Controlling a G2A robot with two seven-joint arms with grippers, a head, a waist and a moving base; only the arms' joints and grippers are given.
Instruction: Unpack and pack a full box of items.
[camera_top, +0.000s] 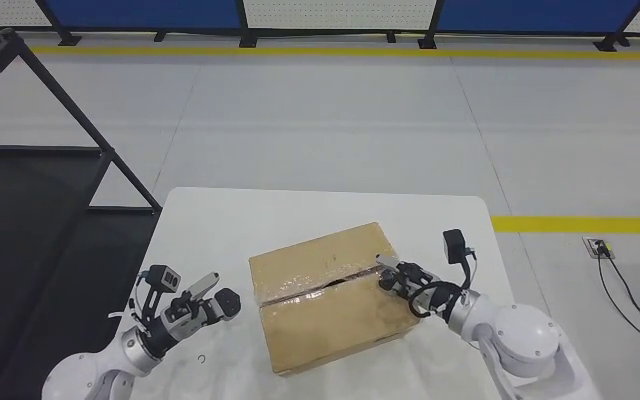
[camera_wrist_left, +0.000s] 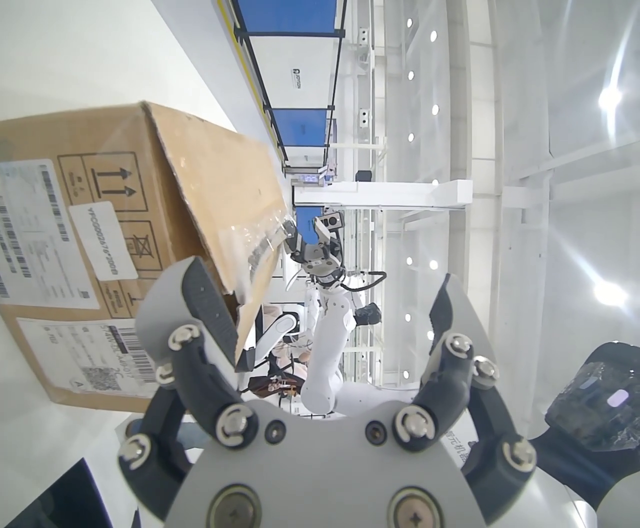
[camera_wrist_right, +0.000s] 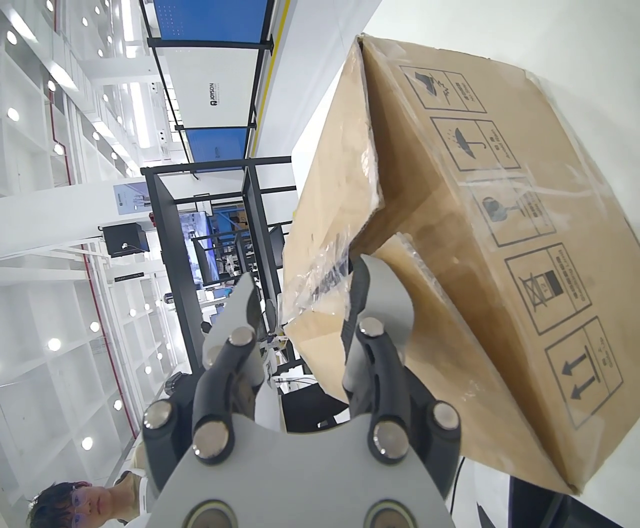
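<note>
R tool (camera_top: 384, 270) at box (camera_top: 330, 305) flap; L tool (camera_top: 224, 293) beside.

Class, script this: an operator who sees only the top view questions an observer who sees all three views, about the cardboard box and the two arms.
Operator: From above, the right arm ends at the seam of the box. Is that end sealed?
Observer: No. The right wrist view shows loose clear tape hanging there, with the upper flap lifted off the lower one.
Operator: Are the left jaws open?
Observer: Yes. The left wrist view shows them spread wide, gripping nothing.
</note>
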